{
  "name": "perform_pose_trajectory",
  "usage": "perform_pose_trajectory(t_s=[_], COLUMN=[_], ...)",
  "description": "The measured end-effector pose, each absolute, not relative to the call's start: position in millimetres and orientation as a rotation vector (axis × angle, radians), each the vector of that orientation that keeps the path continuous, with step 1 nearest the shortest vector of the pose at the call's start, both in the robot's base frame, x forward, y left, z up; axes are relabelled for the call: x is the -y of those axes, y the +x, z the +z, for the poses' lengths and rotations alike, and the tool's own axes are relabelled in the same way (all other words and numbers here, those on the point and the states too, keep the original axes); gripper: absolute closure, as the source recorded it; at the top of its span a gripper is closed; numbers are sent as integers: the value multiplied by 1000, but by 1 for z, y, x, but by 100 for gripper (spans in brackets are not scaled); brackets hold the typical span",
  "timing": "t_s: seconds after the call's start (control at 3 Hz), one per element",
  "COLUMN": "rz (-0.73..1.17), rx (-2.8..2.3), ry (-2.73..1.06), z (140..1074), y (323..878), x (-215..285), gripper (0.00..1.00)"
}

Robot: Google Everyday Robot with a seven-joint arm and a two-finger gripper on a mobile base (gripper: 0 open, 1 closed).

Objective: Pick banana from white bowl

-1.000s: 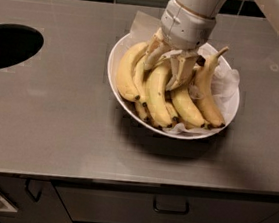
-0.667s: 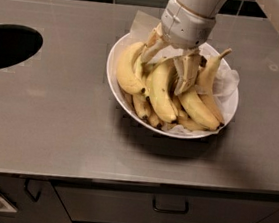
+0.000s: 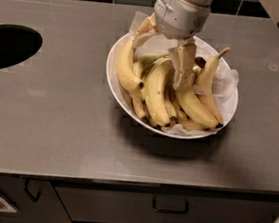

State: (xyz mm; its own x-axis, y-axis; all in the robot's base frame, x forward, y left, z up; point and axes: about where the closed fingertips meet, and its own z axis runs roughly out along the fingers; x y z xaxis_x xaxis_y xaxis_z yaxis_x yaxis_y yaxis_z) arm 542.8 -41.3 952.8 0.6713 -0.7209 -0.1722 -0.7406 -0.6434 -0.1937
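The white bowl (image 3: 113, 83) sits on the grey counter, lined with crumpled white paper and holding several bananas. A long, curved yellow banana (image 3: 126, 69) with a dark tip leans against the bowl's left side. My gripper (image 3: 160, 63) hangs from above into the back of the bowl. Its fingers are spread. The left finger (image 3: 140, 33) is beside the upper end of that banana. The right finger (image 3: 184, 66) reaches down among the bananas in the middle. The banana stems between the fingers are partly hidden.
A dark round hole (image 3: 8, 47) is cut in the counter at the left. A dark tiled wall runs along the back. Drawers with handles (image 3: 169, 206) are below the front edge. A pale robot part shows at the top right corner.
My gripper has risen a little out of the pile of bananas. The bananas have shifted slightly, and the left one now stands steeper against the bowl's side.
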Motion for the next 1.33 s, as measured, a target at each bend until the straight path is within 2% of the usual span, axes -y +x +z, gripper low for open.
perform_pose_trajectory(t_s=[0.33, 0.67, 1.33], rz=[82, 69, 78], rx=[-1167, -1168, -1214], ry=[-2641, -2638, -2627], z=[965, 970, 973], y=[548, 551, 533], x=[31, 27, 39], gripper=[41, 51, 48])
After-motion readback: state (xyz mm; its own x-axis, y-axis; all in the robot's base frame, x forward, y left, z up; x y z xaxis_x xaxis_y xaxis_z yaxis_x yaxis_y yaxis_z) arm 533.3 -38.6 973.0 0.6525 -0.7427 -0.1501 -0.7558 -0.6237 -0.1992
